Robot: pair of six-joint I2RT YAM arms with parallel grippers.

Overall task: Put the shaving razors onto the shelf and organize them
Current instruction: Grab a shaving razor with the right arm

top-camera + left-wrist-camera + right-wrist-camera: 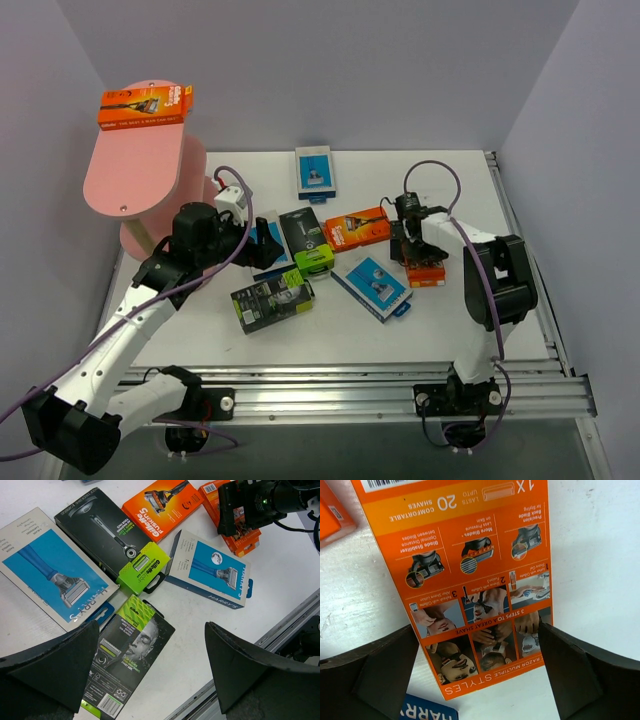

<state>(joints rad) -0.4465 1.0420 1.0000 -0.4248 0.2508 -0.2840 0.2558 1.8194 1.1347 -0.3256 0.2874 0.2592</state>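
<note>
Your right gripper hangs spread wide over the orange pack: centre it, straddle the long edges, drop, then squeeze. Left gripper hovers spread too.

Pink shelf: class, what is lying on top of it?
One orange razor pack lies on the shelf, at its top board's far end. That board hides the lower boards, so their contents cannot be seen.
</note>
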